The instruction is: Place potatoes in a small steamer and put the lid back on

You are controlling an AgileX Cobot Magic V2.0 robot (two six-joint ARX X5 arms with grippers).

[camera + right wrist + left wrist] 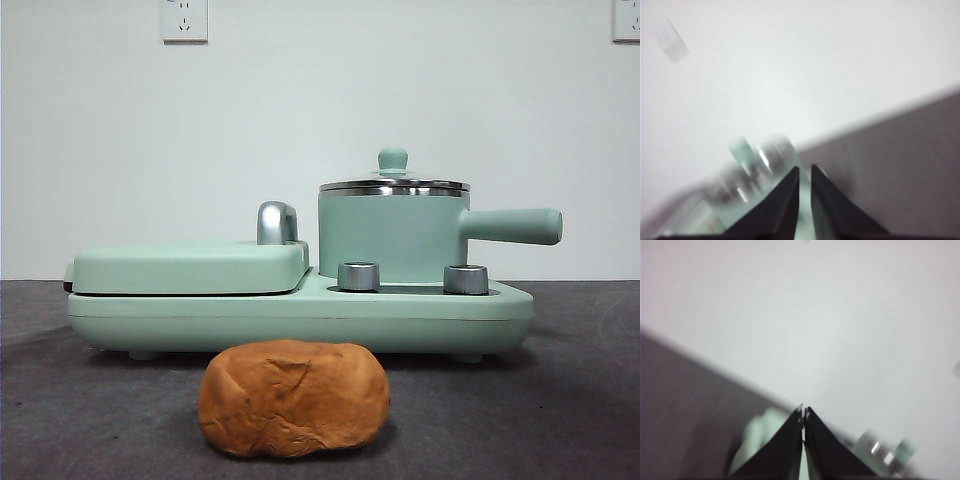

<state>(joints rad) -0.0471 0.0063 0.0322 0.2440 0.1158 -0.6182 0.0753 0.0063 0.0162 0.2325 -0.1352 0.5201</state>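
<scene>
Your bread (293, 398) lies on the dark desk (560, 400) at 6 o'clock from the mint-green cooker base (300, 318), just in front of it. The small steamer (392, 238) sits on the base at 2 o'clock from the bread, its lid (393, 181) on. Your left hand (803, 412) is closed and empty; your right hand (804, 169) is barely parted, empty.

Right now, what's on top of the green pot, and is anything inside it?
The glass lid with its green knob sits on top of the small steamer. Its inside is hidden by the pot wall, so I can't tell. The bread lies on the table in front.
</scene>
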